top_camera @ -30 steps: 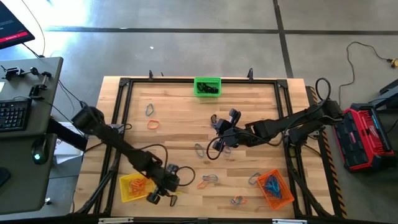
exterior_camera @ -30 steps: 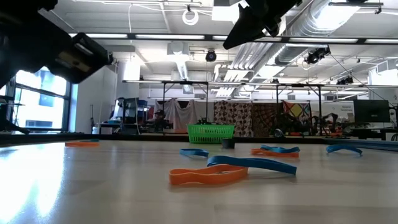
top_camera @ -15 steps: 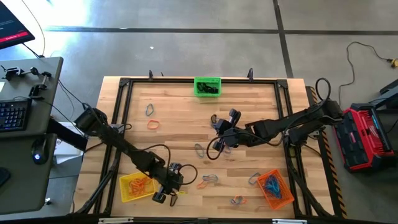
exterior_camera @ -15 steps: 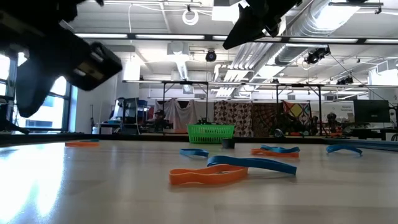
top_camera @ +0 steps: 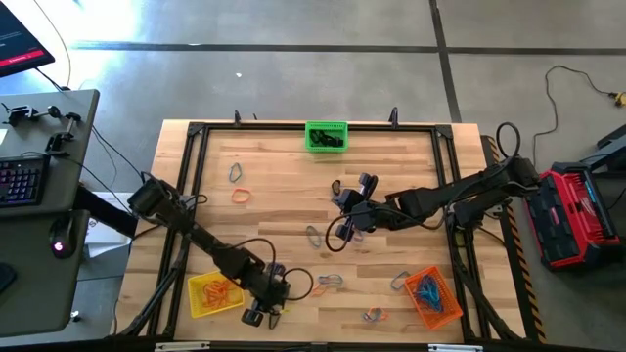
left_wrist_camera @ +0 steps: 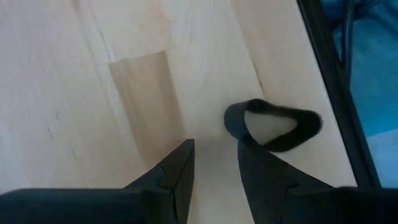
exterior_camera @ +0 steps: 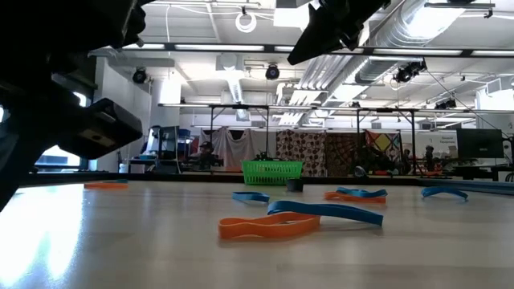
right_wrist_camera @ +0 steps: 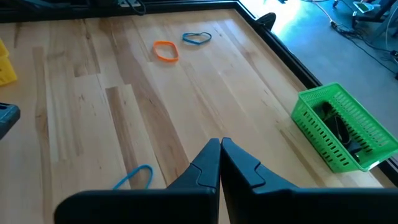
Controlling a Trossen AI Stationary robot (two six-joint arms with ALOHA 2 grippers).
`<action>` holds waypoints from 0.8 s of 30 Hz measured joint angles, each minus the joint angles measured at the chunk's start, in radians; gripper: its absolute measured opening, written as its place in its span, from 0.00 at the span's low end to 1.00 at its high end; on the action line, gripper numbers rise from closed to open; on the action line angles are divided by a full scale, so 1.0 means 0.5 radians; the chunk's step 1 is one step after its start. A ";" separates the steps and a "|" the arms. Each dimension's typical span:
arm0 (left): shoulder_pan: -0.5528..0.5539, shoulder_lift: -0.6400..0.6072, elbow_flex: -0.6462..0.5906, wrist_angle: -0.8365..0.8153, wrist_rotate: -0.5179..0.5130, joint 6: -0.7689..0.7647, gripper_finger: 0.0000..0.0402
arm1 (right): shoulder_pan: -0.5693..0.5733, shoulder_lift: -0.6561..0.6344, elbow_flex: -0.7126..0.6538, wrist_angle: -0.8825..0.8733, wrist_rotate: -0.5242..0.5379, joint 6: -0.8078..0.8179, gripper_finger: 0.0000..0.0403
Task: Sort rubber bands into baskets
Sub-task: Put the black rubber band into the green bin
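Observation:
My left gripper (left_wrist_camera: 214, 163) stands open low over the table's near edge, right of the yellow basket (top_camera: 211, 294), which holds orange bands. A black rubber band (left_wrist_camera: 275, 127) lies flat on the wood just beyond one fingertip, outside the gap. My right gripper (right_wrist_camera: 219, 149) hangs shut and empty above mid-table (top_camera: 340, 199). The green basket (top_camera: 326, 136) at the far edge holds black bands. The orange basket (top_camera: 433, 296) at the near right holds blue ones. Loose rubber bands lie on the table, among them an orange one (top_camera: 241, 196) and a grey one (top_camera: 235, 173). My left gripper points steeply down, and one fingertip (left_wrist_camera: 247, 144) stands at the black band's near end (left_wrist_camera: 234, 118). Whether it touches the band I cannot tell. The band lies flat on the table beside the fingers, not between them.
More bands lie near the front: an orange and blue pair (top_camera: 328, 284), one (top_camera: 374, 315) at the near edge, one (top_camera: 315, 235) mid-table. A black frame rail (left_wrist_camera: 336, 81) runs along the table's edge just past the black band. A desk with a keyboard (top_camera: 22, 181) stands left.
My left gripper has sunk toward the table and shifted a little toward the right, away from the yellow basket, rolling slightly. Its fingers have stayed open.

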 joint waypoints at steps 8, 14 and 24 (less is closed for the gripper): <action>-0.008 0.000 0.034 -0.095 0.003 0.067 0.05 | 0.000 0.000 0.000 0.001 0.000 -0.005 0.00; 0.003 -0.001 0.132 -0.197 0.108 -0.029 0.08 | 0.000 0.000 0.000 -0.001 0.000 -0.021 0.00; -0.002 -0.002 0.264 -0.325 0.109 -0.099 0.30 | 0.000 0.000 0.000 -0.005 -0.009 -0.006 0.00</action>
